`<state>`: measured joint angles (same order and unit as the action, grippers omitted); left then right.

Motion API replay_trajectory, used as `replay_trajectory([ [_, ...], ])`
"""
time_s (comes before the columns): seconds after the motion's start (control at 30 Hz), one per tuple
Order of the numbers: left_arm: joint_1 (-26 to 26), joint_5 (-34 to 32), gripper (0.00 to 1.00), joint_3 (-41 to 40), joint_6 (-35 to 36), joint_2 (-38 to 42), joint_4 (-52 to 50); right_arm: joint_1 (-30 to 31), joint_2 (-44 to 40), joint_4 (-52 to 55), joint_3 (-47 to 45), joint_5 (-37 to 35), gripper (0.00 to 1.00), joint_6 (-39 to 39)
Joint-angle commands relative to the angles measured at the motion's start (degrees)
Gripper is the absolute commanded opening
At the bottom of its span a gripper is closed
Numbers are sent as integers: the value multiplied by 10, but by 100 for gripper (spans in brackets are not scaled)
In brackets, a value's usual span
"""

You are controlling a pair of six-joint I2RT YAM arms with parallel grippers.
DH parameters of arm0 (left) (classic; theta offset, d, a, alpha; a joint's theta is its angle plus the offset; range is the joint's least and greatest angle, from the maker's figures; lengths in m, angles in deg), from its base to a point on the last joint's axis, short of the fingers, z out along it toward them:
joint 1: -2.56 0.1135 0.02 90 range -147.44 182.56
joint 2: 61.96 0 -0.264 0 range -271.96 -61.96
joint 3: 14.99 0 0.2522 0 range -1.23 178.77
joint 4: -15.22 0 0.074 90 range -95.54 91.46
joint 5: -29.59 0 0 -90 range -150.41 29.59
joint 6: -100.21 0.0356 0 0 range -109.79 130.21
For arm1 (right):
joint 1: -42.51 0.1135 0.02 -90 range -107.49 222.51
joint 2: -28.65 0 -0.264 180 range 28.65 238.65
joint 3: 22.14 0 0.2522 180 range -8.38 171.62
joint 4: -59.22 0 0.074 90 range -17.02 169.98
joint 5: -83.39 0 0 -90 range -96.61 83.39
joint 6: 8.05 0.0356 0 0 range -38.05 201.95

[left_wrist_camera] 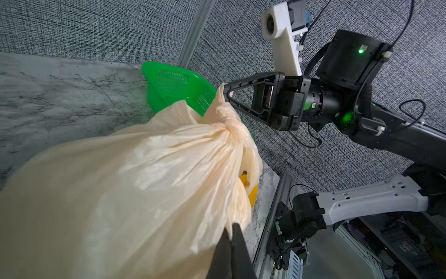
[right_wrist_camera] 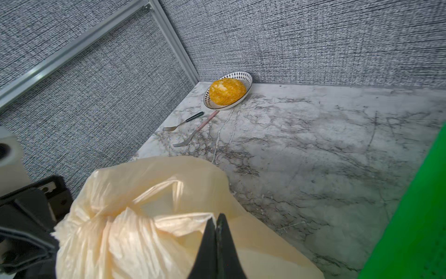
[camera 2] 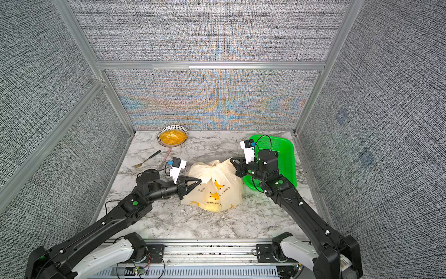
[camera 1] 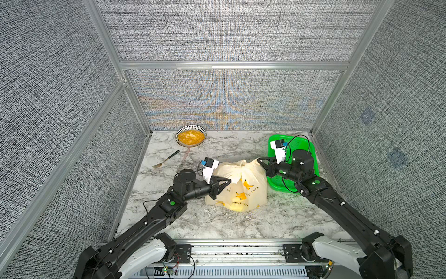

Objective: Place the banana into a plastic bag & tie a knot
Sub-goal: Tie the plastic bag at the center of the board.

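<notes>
— What sits furthest left?
— A patterned bowl (camera 1: 190,126) of yellow food, in the back corner of the marble worktop (camera 1: 241,224). In front of it lies a dark-handled fork (camera 1: 166,159), with a pink-handled fork (right_wrist_camera: 196,128) just beside it.

— And the left arm?
— The left fingers (camera 1: 226,181) are pressed together on a flat tail of the plastic bag (camera 1: 246,193), at its upper left side. In the left wrist view the cream plastic runs right up between the tips.

— Where is the bag itself?
— Mid-worktop, resting on the marble between the two arms, with its banana print and dark lettering facing the near edge. Its top is gathered into the knot (left_wrist_camera: 231,128), a small bunched twist with a tail going out to each side.

— Anything inside?
— The banana (left_wrist_camera: 244,180). In the left wrist view the yellow shape with a brown tip below the knot is part of the bag's print.

— The right arm?
— The right fingers (camera 1: 259,160) are drawn to a point, pinching the other tail, which rises from the knot to them.

— And beyond that?
— A green basket (camera 1: 303,145) at the right edge, just beside the bag. The right arm reaches over it.
</notes>
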<state>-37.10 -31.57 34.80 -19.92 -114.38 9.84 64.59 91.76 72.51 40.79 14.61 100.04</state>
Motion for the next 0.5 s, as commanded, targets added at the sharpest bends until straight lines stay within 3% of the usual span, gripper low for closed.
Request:
replay_trajectory([
  [0.0, 1, -36, 0, 6, -4, 16, -30, -18, 5, 7, 11, -106, 0, 1],
  [0.47, 5, -147, 0, 66, 10, 72, -141, -80, 11, 3, 56, -106, 0, 4],
])
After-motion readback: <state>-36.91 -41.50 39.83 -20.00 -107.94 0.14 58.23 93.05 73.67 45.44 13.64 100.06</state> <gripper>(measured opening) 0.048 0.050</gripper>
